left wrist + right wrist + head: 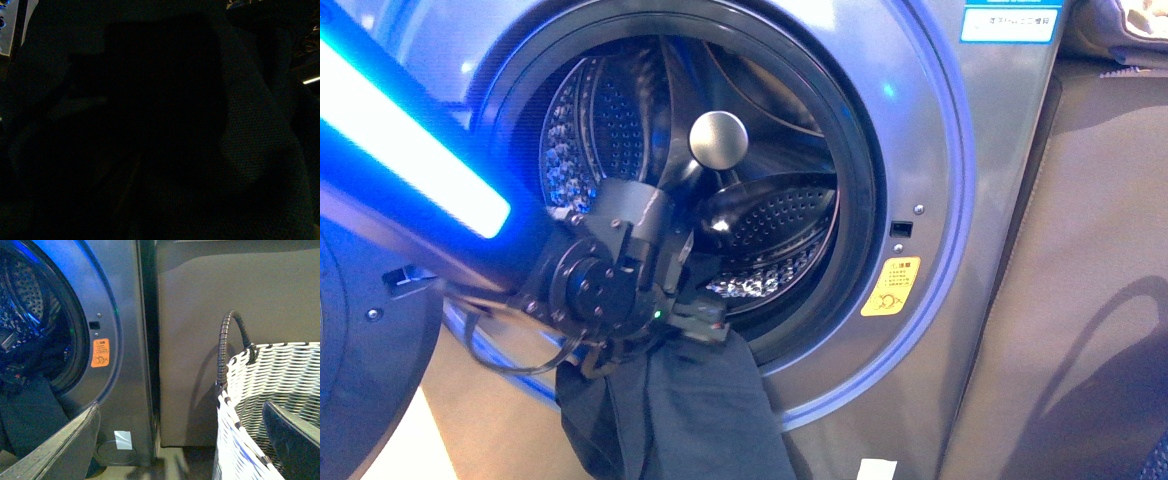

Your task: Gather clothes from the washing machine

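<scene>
Left arm (415,170) fills the near left of your front view, strip glowing blue-white, reaching to the lower lip of the washing machine (970,200) opening. Left hand (705,322) sits right at that lip, just outside the drum (770,225).

Clothes (670,410): one dark navy garment, limp, hanging straight down from under the left hand. It is outside the drum, in front of the machine's lower front panel, with its top bunched against the hand. That hand is pinching the garment. Left wrist view is dark, nothing usable.

Door (360,370) is swung open to the near left. Through the opening you see perforated steel wall, one paddle, and a round grey knob (718,140) near the middle. Orange sticker (890,287) sits on the front panel just right of the opening, and a blue-white label (1010,20) is higher up on the right.

Right hand (180,407): spread wide, fingers (60,445) well apart, holding nothing. It points at the machine's right edge and the dark panel (200,315) beside it.

White woven basket (270,385) stands to the right of the machine, against that panel and well apart from the drum opening. Its dark handle (232,335) stands upright.
</scene>
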